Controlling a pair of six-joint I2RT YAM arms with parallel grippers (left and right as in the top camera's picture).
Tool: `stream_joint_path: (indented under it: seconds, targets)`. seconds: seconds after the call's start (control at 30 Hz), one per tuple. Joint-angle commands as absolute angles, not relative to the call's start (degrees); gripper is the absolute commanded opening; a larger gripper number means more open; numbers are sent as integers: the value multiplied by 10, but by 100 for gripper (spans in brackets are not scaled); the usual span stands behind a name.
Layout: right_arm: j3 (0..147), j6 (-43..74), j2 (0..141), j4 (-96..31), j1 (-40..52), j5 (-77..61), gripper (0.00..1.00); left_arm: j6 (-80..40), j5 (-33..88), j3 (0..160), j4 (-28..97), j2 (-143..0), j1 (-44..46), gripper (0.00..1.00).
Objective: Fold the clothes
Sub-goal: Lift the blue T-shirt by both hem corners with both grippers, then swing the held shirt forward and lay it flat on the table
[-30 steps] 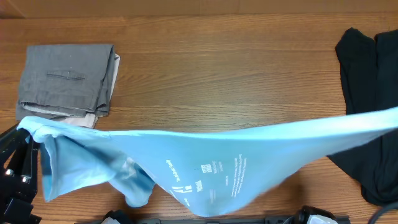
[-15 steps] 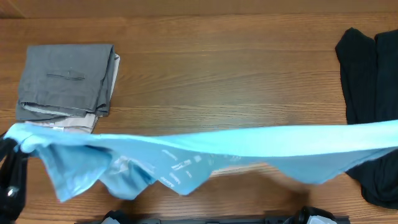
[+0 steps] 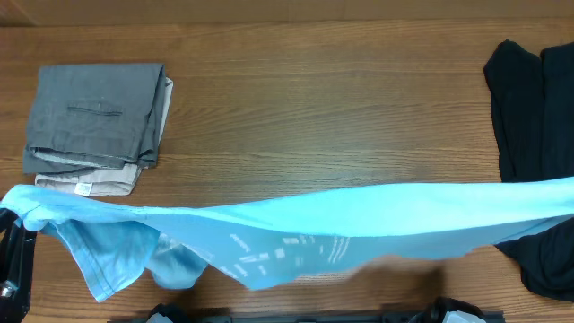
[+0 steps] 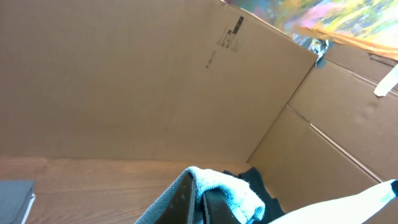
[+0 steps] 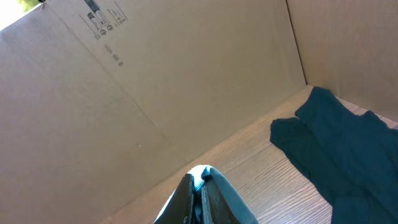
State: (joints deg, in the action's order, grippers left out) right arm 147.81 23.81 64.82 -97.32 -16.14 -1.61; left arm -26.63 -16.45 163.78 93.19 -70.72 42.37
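Note:
The light blue T-shirt [image 3: 341,215] hangs stretched across the front of the table, held up at both ends, with small white text facing up near its lower middle. My left gripper [image 4: 200,191] is shut on the shirt's left end [image 4: 227,186]; its arm shows at the overhead view's left edge [image 3: 11,260]. My right gripper [image 5: 199,183] is shut on the shirt's right end [image 5: 200,174]; it is out of the overhead view at the right edge.
Folded grey trousers [image 3: 94,112] lie at the back left on the wooden table [image 3: 314,108]. A dark garment [image 3: 534,117] lies at the right, also in the right wrist view [image 5: 336,140]. Cardboard walls [image 4: 124,81] surround the table.
The shirt has been pulled tauter and swung, its hanging body lifting and drifting slightly left. The left end moved slightly left and down; the printed text shifted slightly left.

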Motion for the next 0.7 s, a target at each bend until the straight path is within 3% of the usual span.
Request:
stream_joint_path:
  seconds: [0.0,0.2,0.47,0.67]
  targets:
    - [1485,241,644,-970,-166,-18,4,-259,-172,1640,926,-707,423,4]
    - [1469,243,652,-970,-166,-18,4,-260,-272,1636,942,-708,423,4]
    - [1459,242,770,-970,-166,-38,4,-232,-369,1596,901,-760,424,4]
    - [1473,225,811,-970,-166,-51,4,-193,-371,1596,826,-787,424,4]
